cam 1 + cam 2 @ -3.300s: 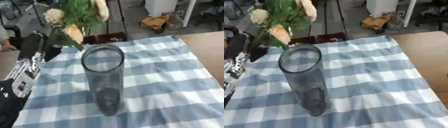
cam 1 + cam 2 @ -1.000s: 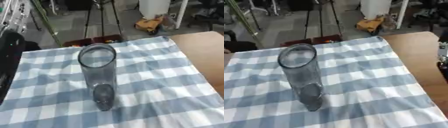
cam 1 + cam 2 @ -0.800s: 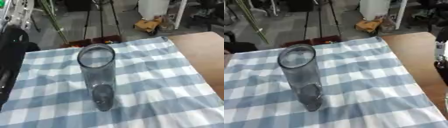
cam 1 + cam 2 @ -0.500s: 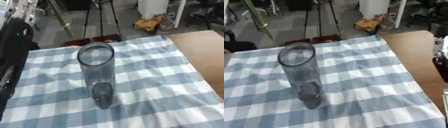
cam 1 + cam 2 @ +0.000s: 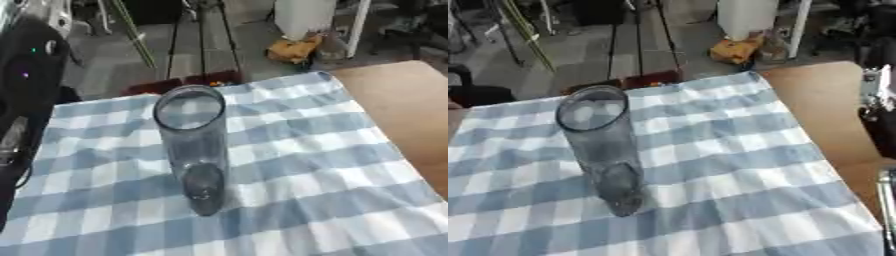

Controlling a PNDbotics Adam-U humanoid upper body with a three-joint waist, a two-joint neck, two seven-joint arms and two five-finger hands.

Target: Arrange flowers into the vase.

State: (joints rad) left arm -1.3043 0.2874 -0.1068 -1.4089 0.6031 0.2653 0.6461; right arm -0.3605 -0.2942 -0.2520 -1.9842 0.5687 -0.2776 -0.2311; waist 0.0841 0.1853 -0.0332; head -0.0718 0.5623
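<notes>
Vase (image 5: 194,145): it stands upright near the middle of the cloth, a little to the left; its long axis is vertical and the open round mouth points up toward the camera.
Vase material: clear, grey-tinted glass, a tall smooth cylinder with a thick round base; it holds nothing.
Cloth (image 5: 315,165): blue and white checks, soft with light wrinkles, it covers most of the table.
Table (image 5: 824,100): plain brown wood, bare on the right side beside the cloth.
Left arm (image 5: 26,75): black, at the left edge; the hand is not seen.
Right arm (image 5: 878,115): dark parts with silver at the right edge; I cannot tell the state of its hand.
Flowers: only thin green stems (image 5: 133,31) show, slanted, at the top, well apart from the vase.
</notes>
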